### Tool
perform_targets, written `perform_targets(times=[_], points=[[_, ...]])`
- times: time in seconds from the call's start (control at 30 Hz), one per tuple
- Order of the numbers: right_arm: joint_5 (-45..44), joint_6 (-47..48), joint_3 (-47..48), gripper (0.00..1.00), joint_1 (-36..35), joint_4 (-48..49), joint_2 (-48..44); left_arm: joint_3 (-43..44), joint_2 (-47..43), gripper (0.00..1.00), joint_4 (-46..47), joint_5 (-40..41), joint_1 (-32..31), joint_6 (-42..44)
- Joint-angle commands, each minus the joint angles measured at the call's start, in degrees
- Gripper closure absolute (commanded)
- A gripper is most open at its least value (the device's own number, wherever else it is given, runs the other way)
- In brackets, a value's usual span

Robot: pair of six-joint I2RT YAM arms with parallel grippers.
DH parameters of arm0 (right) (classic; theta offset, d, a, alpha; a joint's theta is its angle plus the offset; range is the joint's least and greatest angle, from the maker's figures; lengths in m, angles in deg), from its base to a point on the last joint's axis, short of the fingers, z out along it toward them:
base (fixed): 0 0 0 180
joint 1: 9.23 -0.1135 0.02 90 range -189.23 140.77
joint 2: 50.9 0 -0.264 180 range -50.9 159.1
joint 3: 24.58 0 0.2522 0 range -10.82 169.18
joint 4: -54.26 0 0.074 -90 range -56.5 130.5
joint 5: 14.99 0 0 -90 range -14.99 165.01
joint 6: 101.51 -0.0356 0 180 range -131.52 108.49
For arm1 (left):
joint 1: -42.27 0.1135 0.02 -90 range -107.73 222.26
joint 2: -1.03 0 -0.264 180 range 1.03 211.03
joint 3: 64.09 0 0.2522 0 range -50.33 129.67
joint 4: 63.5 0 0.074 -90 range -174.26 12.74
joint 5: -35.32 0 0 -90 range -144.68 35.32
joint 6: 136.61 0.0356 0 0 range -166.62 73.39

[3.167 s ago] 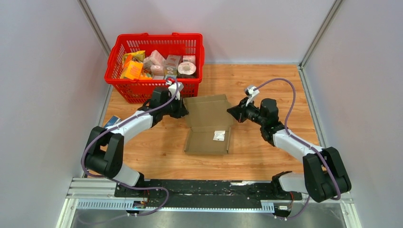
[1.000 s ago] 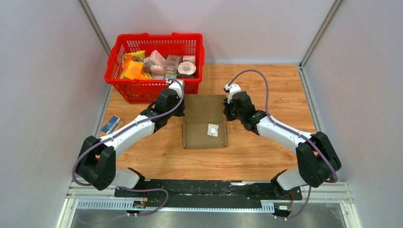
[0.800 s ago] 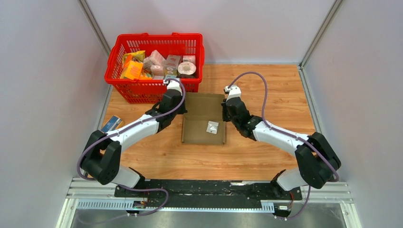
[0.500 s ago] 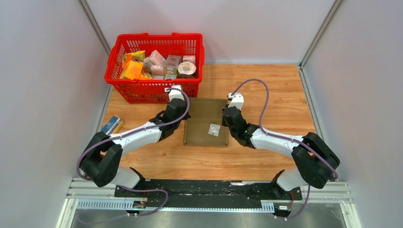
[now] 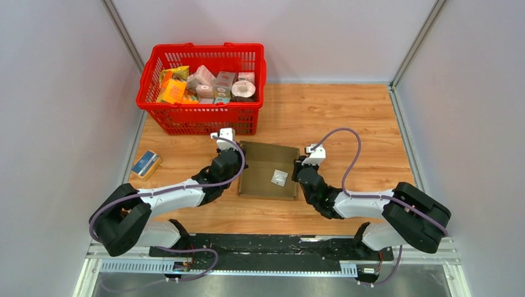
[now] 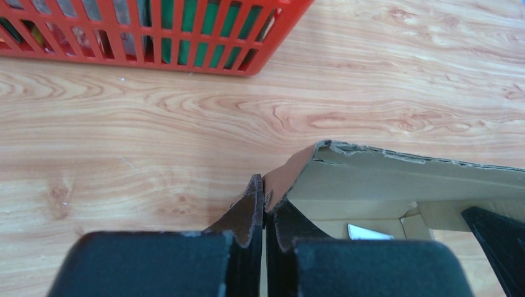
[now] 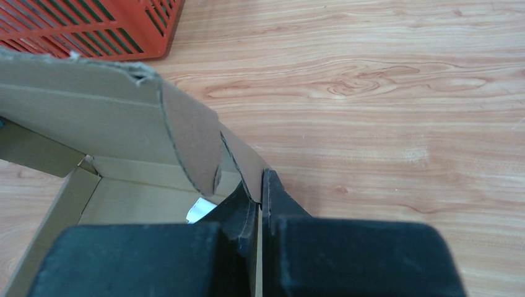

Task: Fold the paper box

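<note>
The paper box [image 5: 267,172] is plain brown cardboard, open on top, on the wooden table between my arms, with a small white packet [image 5: 278,178] inside. My left gripper [image 5: 236,168] is shut on the left side flap of the box's raised lid; in the left wrist view [image 6: 264,201] the flap [image 6: 291,176] sits pinched between the jaws. My right gripper [image 5: 299,175] is shut on the lid's right side flap; in the right wrist view [image 7: 259,189] the flap [image 7: 244,159] sits between the jaws. The box's far flap [image 7: 93,111] stands raised.
A red basket [image 5: 201,86] full of printed grocery boxes stands at the back left, just beyond the box. A small blue-and-tan packet [image 5: 145,164] lies by the left wall. Bare wood lies right of the box.
Both grippers stayed shut on the side flaps of the box's lid. Both arms then drew back toward the near edge, taking the box with them, away from the basket.
</note>
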Motion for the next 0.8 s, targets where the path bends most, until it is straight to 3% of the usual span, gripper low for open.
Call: perform_targets(times=[0.0, 0.33, 0.47, 0.5, 0.67, 0.7, 0.77], points=[[-6.25, -2.34, -3.86, 0.98, -0.77, 8.05, -1.97, -4.39, -2.38, 1.00, 5.49, 3.73, -1.23, -0.79], [-9.41, -3.14, -7.90, 0.84, -5.08, 7.61, -6.44, -10.81, -4.67, 1.00, 10.42, 5.22, -3.86, -1.48], [-12.57, -5.15, -7.56, 0.63, -7.63, 1.22, -9.96, -11.69, -5.02, 1.00, 11.21, 6.80, -5.44, -0.70], [-12.93, -7.77, -7.12, 0.54, -8.33, -5.33, -12.66, -11.61, -5.11, 1.00, 11.21, 6.98, -5.71, -0.43], [-10.66, -19.47, -3.25, 0.29, -10.00, -32.17, -25.50, -11.78, -6.25, 1.00, 11.04, 9.00, -7.03, 1.94], [-9.78, -21.31, -2.73, 0.18, -9.92, -41.60, -30.31, -11.61, -6.60, 1.00, 10.86, 9.26, -7.21, 2.30], [-5.84, -23.96, 1.03, 0.12, -9.83, -50.96, -35.08, -11.34, -6.95, 1.00, 9.98, 9.79, -7.56, 3.43]])
